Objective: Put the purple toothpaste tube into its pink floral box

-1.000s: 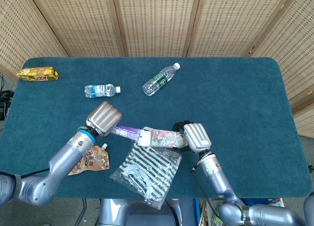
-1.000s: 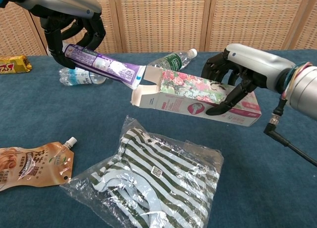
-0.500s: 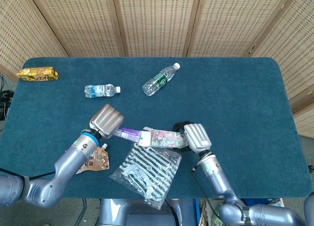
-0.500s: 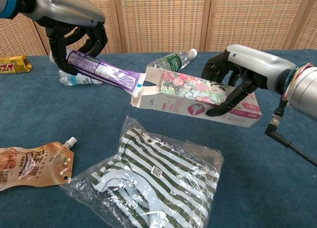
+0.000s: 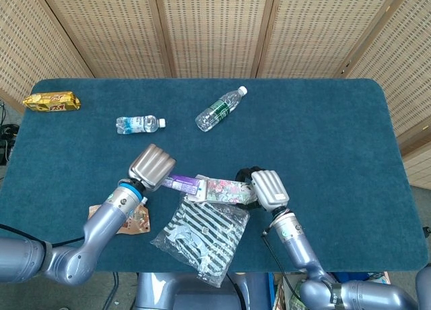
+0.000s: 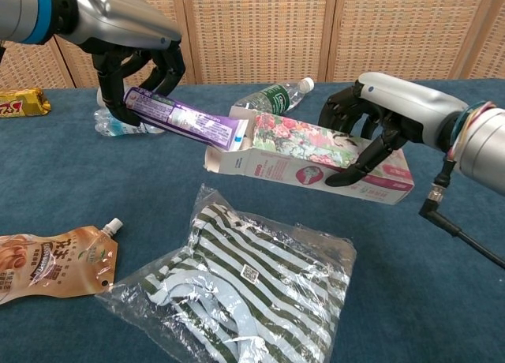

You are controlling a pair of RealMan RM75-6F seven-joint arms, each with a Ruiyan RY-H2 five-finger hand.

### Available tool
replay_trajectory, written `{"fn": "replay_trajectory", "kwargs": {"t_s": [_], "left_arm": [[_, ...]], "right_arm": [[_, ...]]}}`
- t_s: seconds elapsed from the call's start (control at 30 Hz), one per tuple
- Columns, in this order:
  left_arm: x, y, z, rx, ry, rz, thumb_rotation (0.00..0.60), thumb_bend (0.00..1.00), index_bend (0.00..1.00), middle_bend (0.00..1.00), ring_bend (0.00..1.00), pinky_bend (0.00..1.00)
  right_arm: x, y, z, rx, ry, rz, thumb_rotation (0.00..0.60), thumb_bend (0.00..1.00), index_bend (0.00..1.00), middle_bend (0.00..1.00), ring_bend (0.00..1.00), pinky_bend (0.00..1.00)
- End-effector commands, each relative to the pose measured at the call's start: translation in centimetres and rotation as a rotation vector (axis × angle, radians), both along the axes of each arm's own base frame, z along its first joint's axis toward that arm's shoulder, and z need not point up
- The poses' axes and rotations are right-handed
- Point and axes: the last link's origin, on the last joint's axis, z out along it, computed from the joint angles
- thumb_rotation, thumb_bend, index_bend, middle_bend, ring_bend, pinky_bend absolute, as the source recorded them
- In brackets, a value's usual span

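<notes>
1. At the far left edge of the table [image 5: 323,121] we see a gold snack bar [image 5: 51,102], well apart from everything else.
2. Nearer us on the left lies a brown spouted pouch [image 6: 51,266], flat on the blue cloth, partly hidden under the left arm in the head view.
3. Our left hand [image 6: 134,59] is clamped on the cap end of the tube [image 6: 183,119], fingers curled around it from above.
4. The tube is off the table, sloping down to the right; its tail end has entered the open left end of the box [image 6: 316,155], between the flaps.
5. Behind the left hand a small water bottle [image 5: 139,124] lies on its side.
6. In front of the tube and box lies a clear bag of striped cloth [image 6: 245,288], one corner just beside the box in the head view.
7. The box is held lengthwise above the table, floral face up, open end toward the tube.
8. Behind the box a larger bottle [image 5: 220,109] with a green label lies tilted, cap pointing away from us.
9. Our right hand [image 6: 375,126] holds the box at its right half, thumb on the front face, fingers behind.
</notes>
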Motion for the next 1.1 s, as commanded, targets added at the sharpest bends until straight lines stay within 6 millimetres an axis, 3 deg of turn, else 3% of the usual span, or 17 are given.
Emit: {"fn": "replay_trajectory", "kwargs": {"t_s": [0.03, 1.1], "left_arm": [[0.3, -0.1, -0.3, 0.004, -0.01, -0.011, 0.6, 0.31, 0.83, 0.73, 0.65, 0.63], [2.7, -1.8, -4.1, 0.088, -0.143, -0.192, 0.6, 0.37, 0.84, 0.75, 0.68, 0.66]], "right_arm": [[0.0, 0.0, 0.0, 0.0, -0.002, -0.001, 0.6, 0.11, 0.61, 0.54, 0.39, 0.46], [0.0, 0.0, 0.7, 0.016, -0.079, -0.039, 0.6, 0.11, 0.61, 0.54, 0.39, 0.46]]}}
